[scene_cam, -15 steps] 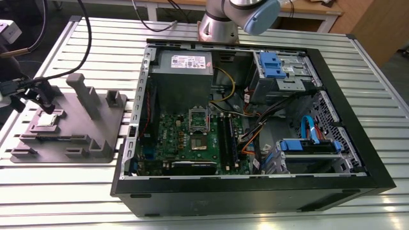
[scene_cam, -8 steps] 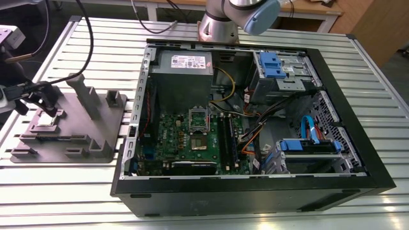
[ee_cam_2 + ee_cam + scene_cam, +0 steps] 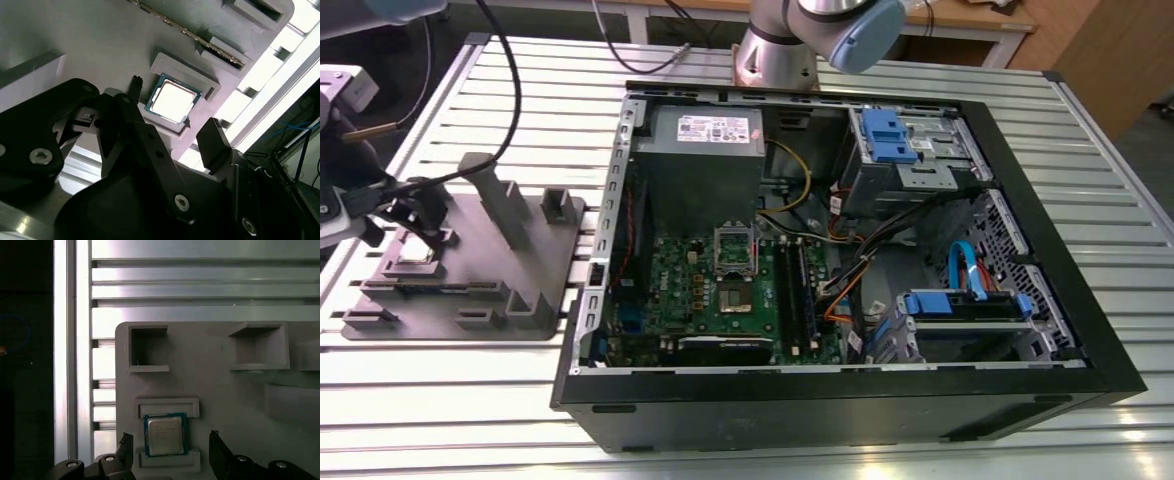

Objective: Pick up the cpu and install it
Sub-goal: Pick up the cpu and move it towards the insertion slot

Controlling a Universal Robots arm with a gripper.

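**Exterior view.**
- We list an open computer case (image 3: 1067,330) lying on a slatted metal table (image 3: 454,400).
- Inside the case are a green motherboard (image 3: 714,300) and its metal-framed socket (image 3: 736,262).
- On the exterior view's left, beside the case, stands a grey holder block (image 3: 494,290).
- The gripper (image 3: 408,232) hangs low over the block's far-left corner. The cpu (image 3: 414,256) shows there as a small pale square, well apart from the socket.
- Writing: there is a white label (image 3: 707,128) on the power supply box, with print we cannot read.

**Second wrist view.**
- The cpu (image 3: 172,101) lies flat in a shallow pocket of the holder block (image 3: 100,40).
- The gripper (image 3: 172,107) is spread wider than the chip, one finger (image 3: 135,86) on each side. Neither finger touches the chip, and the gripper holds nothing.

**First wrist view.**
- The cpu (image 3: 165,434) sits in the same pocket, silver lid up and green rim showing.
- The gripper (image 3: 170,441) straddles it, and the jaws stand clear of both edges.
- Writing: there is faint print on the lid, which we cannot make out.

**Risks, in our judgement.**
- The chip looks nearer one finger than the other. An uneven close could push it against the pocket wall and tilt it.
- A finger set too low could catch the pocket's rim.
- A thin grip on the flat edges could let the chip slip or twist. It would then meet the socket crooked.
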